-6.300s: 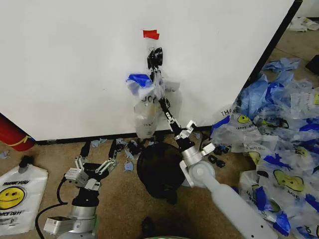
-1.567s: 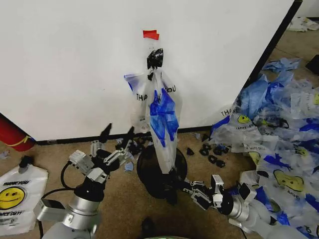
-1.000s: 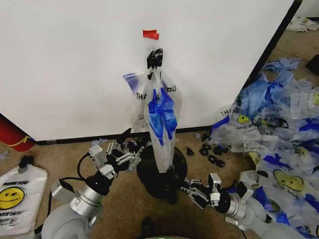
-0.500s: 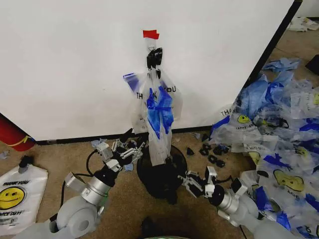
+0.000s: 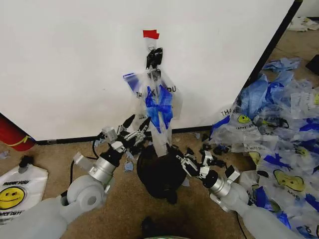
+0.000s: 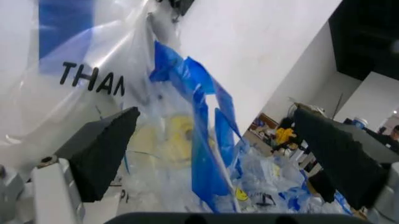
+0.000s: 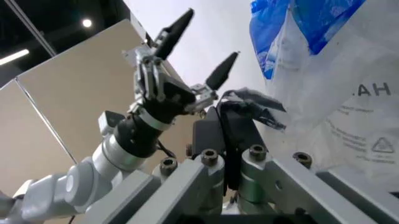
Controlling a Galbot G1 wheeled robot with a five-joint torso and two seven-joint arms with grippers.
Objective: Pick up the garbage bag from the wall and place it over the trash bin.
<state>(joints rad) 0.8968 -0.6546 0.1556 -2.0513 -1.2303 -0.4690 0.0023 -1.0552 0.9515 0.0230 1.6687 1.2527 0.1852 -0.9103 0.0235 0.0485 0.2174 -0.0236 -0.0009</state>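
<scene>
bright, even indoor light, soft shadows; wrist views blurred up close.

From our head we look down at the bag (image 5: 155, 104) on the wall; both wrist cameras face it close up.

White wall panel (image 5: 75, 64) fills the far side, black baseboard (image 5: 65, 140) along its foot. Red tape (image 5: 151, 34) stuck high at centre. Brown carpet (image 5: 45, 159) littered with small scraps. Dark edge strip (image 5: 274, 47) bounds the panel at right.
</scene>
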